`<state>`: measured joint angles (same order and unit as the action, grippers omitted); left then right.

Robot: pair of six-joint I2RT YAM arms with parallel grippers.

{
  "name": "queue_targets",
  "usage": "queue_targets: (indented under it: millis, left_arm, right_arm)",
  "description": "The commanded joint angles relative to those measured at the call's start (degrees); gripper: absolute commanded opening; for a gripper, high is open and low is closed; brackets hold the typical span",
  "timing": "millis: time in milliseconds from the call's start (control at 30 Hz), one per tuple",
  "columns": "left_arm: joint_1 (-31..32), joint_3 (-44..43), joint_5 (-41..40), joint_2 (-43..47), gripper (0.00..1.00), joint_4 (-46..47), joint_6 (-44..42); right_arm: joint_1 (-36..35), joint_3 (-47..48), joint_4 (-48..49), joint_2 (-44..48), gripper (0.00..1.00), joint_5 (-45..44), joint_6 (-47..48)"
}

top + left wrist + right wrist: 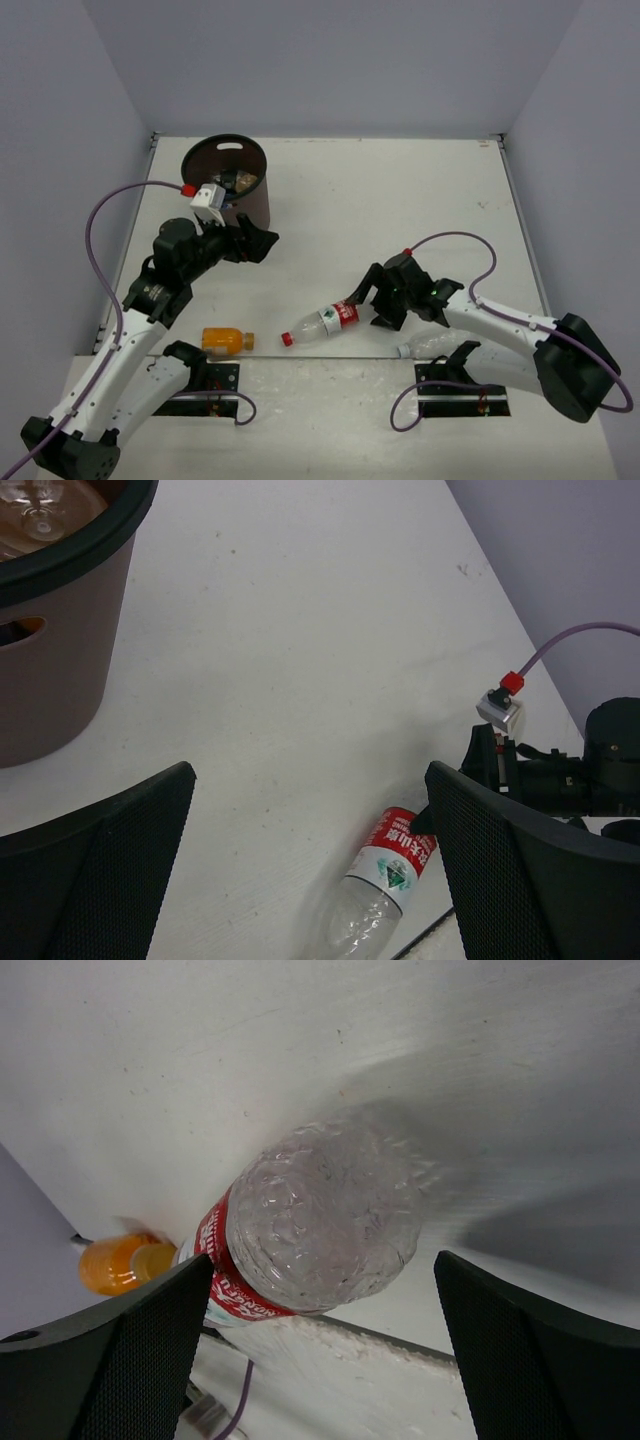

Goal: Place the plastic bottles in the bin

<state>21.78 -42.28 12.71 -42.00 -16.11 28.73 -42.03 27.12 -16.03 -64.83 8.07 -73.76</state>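
- Far left: bin [226, 178], bottles inside.
- Nearer than bin, well apart: orange bottle [227, 340], lying flat.
- Just right of bin: left gripper [262, 245], fingers spread wide, empty.
- Farther right: red-labelled bottle [322, 323] lying flat, base between wide-spread fingers of right gripper [368, 303], unclamped.
- Farthest from bin: clear bottle [425, 346] under right arm.

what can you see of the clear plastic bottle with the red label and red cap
The clear plastic bottle with the red label and red cap lies on its side on the white table, cap towards the near left, dimpled base towards the right gripper. It looks empty. The gripper's open fingers straddle the base; whether they touch it is unclear.
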Motion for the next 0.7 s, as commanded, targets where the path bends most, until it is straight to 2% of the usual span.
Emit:
queue_targets:
  millis: [0,467,667]
  left_arm:
    - [-0.32,0.58,-1.2,1.49,1.0,-1.06,-0.71]
    - [-0.25,-0.26,-4.9,4.56,1.0,-5.64,-0.34]
    - [-0.25,-0.52,-6.1,5.37,1.0,-7.02,-0.07]
  right_arm:
    - [-0.42,4.1,5.69,-2.67,0.92,0.05,-2.36]
    - [-4.52,9.79,7.27,-14.6,0.93,0.98,-5.73]
    - [-5.25,11.01,7.96,-18.68,0.88,-1.36,-7.11]
